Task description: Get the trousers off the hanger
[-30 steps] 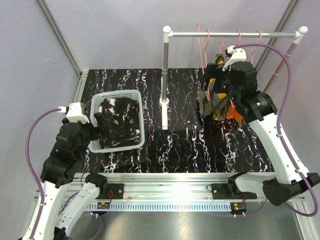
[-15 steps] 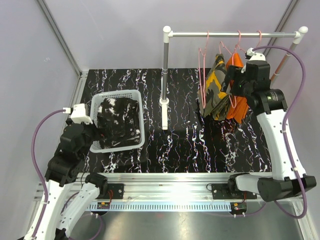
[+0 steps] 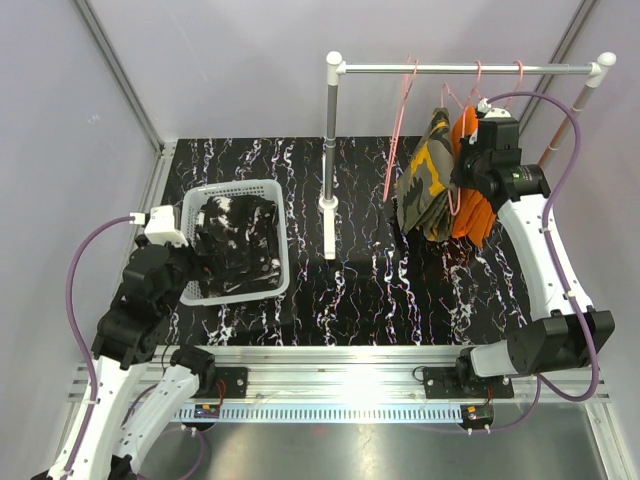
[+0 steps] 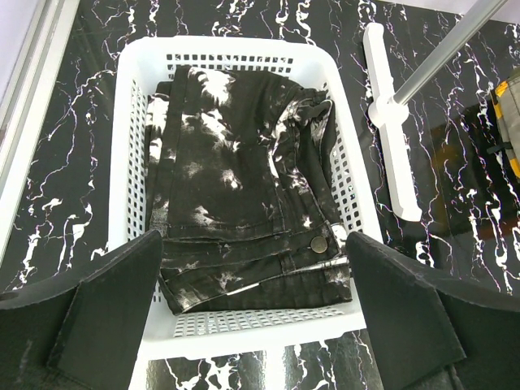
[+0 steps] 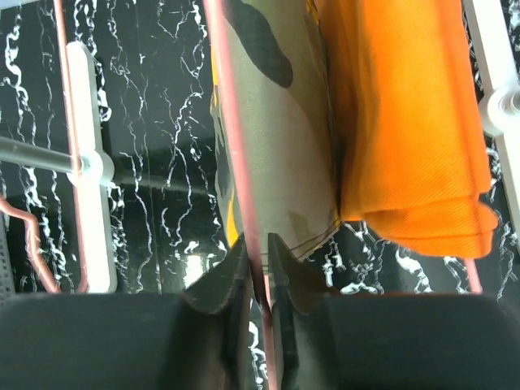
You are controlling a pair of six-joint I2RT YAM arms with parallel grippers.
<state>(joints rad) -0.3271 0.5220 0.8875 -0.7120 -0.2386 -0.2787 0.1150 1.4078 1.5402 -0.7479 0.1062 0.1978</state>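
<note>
Marbled table; right claw on hanger

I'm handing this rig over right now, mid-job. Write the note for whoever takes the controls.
Left gripper: open, above the white basket.
Right gripper: shut on a pink hanger at the edge of the camouflage trousers.
Done: the dark trousers lie folded in the basket.
Left: the camouflage trousers and the orange trousers hang side by side under the rail; both have to come off their hangers.
</note>
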